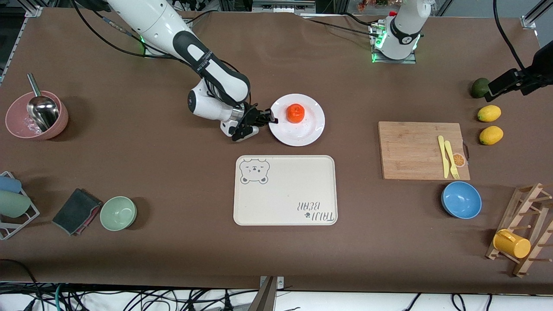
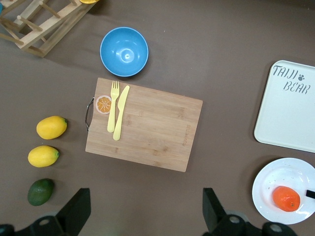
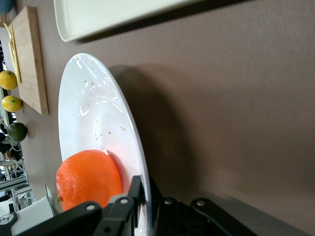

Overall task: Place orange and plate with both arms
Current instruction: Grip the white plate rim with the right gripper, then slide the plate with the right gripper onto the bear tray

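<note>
Orange (image 1: pixel 295 113): sits on the plate, a little toward the rim that faces the robots' bases.
Plate (image 1: pixel 302 129): white, held just off the brown table (image 1: pixel 173 242), farther from the front camera than the bear-printed tray (image 1: pixel 285 190) and close to it, not touching.
Right gripper (image 1: pixel 268 120): low at the plate's edge on the right arm's side — fingers clamped on the rim, one above and one under it, as the right wrist view shows. The orange lies just beside the fingers (image 3: pixel 135 196) without touching them.
Left gripper (image 2: pixel 146 212): hangs high over the left arm's end of the table, fingers spread wide and holding nothing; this arm waits.
Cutting board (image 1: pixel 423 150): toward the left arm's end, with a yellow fork (image 1: pixel 450 159) and knife (image 1: pixel 442 155) lying side by side on it.
Blue bowl (image 1: pixel 461 199): nearer the front camera than the board.
Lemons (image 1: pixel 489 113): two, beside the board — a dark green fruit (image 1: pixel 478 87) farther from the camera than both.
Green bowl (image 1: pixel 118 213): toward the right arm's end, beside a folded dark cloth (image 1: pixel 77 211).
</note>
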{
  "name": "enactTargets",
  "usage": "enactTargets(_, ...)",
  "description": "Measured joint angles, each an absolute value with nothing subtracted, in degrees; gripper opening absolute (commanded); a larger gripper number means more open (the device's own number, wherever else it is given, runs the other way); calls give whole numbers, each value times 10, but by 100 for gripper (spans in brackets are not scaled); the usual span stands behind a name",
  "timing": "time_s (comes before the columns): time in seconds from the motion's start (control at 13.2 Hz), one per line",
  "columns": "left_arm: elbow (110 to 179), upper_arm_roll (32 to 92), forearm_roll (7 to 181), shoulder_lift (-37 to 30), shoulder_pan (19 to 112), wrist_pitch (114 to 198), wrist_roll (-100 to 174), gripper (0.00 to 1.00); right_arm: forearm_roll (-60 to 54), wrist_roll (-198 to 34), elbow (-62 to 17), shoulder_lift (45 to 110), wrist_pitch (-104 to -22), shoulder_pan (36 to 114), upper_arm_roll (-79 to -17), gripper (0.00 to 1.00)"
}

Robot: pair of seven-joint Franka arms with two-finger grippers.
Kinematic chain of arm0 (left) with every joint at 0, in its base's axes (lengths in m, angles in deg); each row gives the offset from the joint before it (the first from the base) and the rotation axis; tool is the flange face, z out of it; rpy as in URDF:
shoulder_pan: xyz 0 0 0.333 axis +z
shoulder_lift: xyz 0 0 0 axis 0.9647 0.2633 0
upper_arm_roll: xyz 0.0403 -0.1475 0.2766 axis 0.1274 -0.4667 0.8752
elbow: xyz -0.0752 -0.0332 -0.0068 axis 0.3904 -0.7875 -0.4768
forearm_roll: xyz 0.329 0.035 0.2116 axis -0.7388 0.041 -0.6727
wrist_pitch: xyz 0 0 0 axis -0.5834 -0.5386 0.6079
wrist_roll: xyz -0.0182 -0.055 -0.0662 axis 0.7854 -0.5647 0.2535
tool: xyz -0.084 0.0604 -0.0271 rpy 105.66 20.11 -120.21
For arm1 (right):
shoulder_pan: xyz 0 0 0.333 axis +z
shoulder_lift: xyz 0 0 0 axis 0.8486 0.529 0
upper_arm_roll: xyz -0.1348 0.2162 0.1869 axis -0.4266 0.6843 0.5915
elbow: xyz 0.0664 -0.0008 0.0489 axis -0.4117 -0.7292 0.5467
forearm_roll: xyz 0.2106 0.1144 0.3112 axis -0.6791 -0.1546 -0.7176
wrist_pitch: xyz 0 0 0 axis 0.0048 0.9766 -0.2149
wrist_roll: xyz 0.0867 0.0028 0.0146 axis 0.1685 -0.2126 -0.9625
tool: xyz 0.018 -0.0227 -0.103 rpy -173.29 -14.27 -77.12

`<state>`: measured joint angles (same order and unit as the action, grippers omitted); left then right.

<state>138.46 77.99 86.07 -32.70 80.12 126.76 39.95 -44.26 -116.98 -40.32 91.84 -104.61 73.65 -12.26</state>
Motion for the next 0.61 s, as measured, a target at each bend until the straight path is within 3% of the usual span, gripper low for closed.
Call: enactTargets(0.61, 1381, 780, 861, -322, 801, 1268, 399, 100, -445, -1109, -326, 919, -1048, 728, -124, 0)
